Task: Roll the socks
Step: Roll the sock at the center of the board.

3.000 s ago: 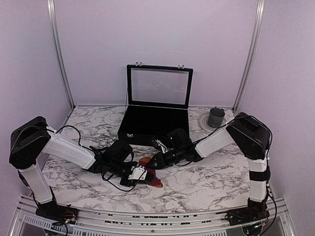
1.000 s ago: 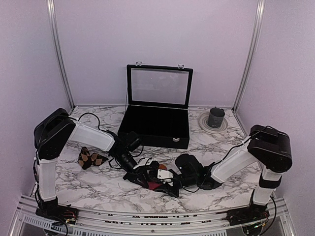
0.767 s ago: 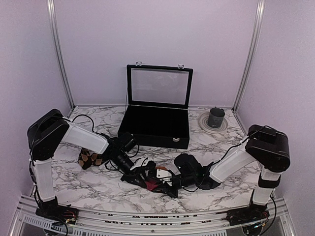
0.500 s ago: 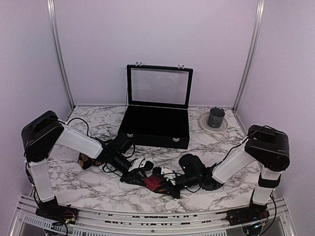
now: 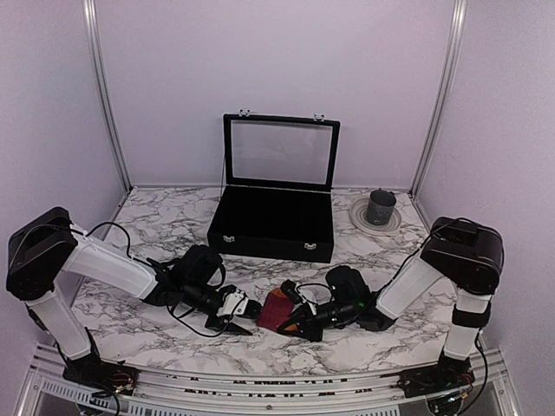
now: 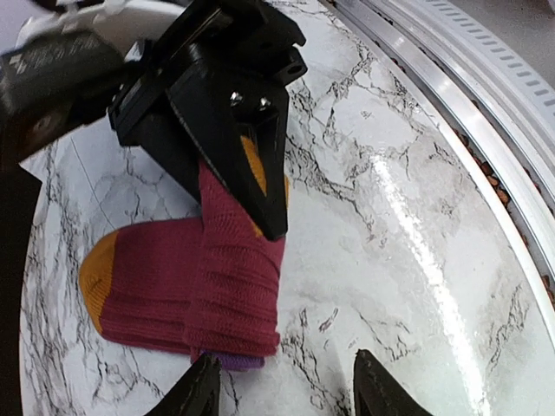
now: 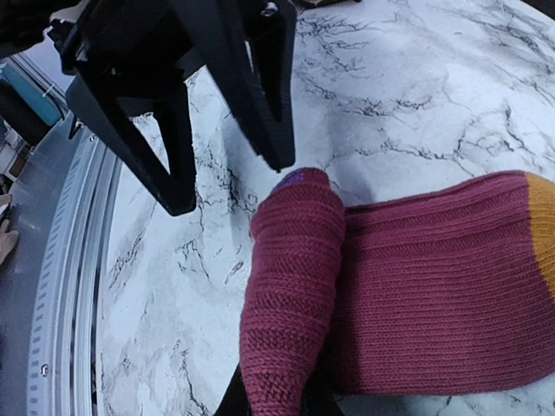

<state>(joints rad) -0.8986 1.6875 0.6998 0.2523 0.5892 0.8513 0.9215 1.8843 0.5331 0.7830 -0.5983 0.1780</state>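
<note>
Right jaws are clamped on the folded-over end of the magenta-red ribbed knit sock [image 6: 156, 277], which lies on the white marble bench [image 6: 373, 217] between my arms. Left jaws stand apart just beside it, gripping nothing. One fold in, I reckon. Most of the rolling is left, and I can't spot a second sock.

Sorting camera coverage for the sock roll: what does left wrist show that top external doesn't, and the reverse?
Left wrist only: the purple toe peeking under the fold, the orange patch. Top external only: the open black case, the grey cup on its plate. Shared: the magenta sock, the right pincer shut on its fold, the left pincer open, the marble table.
</note>
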